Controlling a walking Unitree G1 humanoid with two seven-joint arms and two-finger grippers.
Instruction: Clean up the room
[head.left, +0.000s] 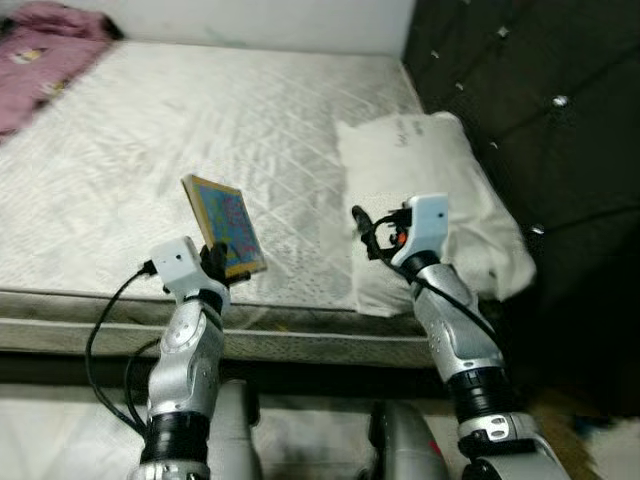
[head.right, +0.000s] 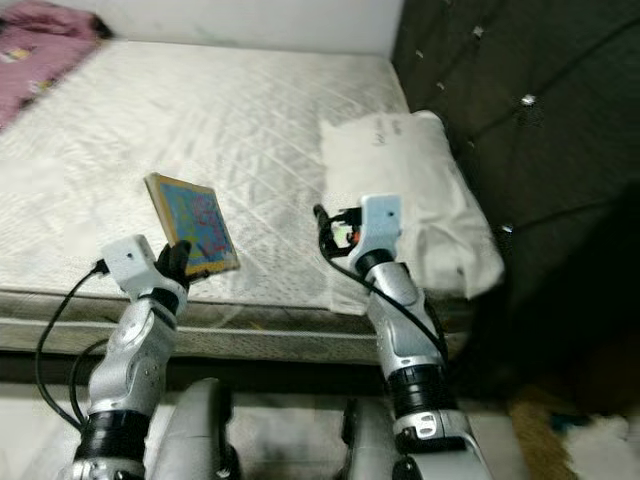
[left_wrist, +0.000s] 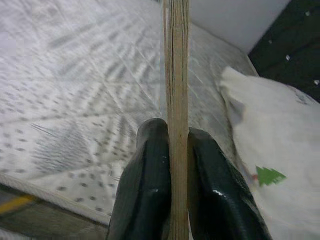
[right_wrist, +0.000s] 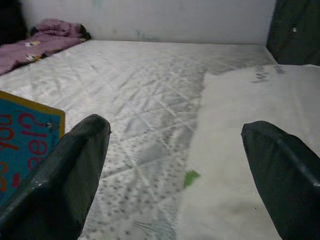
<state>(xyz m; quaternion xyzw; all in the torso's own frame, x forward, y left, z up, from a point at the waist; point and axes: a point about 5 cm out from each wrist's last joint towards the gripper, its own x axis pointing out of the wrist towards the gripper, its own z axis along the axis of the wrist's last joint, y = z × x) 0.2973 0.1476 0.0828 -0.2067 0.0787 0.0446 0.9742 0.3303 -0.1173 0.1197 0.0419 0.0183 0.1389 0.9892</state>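
My left gripper (head.left: 216, 262) is shut on the lower edge of a thin book (head.left: 224, 224) with a blue cover and yellow border, held upright over the near edge of the white mattress (head.left: 200, 130). In the left wrist view the book (left_wrist: 177, 90) stands edge-on between the two black fingers (left_wrist: 145, 185). My right gripper (head.left: 365, 232) hovers open over the near end of a white pillow (head.left: 430, 200), nothing between its fingers (right_wrist: 70, 175). The right wrist view shows a corner of the book (right_wrist: 25, 145) and the pillow (right_wrist: 245, 150).
A pink blanket (head.left: 40, 55) lies bunched at the far left corner of the bed. A dark tufted headboard (head.left: 530, 110) runs along the right side. A white wall (head.left: 260, 20) bounds the far edge. The bed frame edge (head.left: 100, 335) lies just below my arms.
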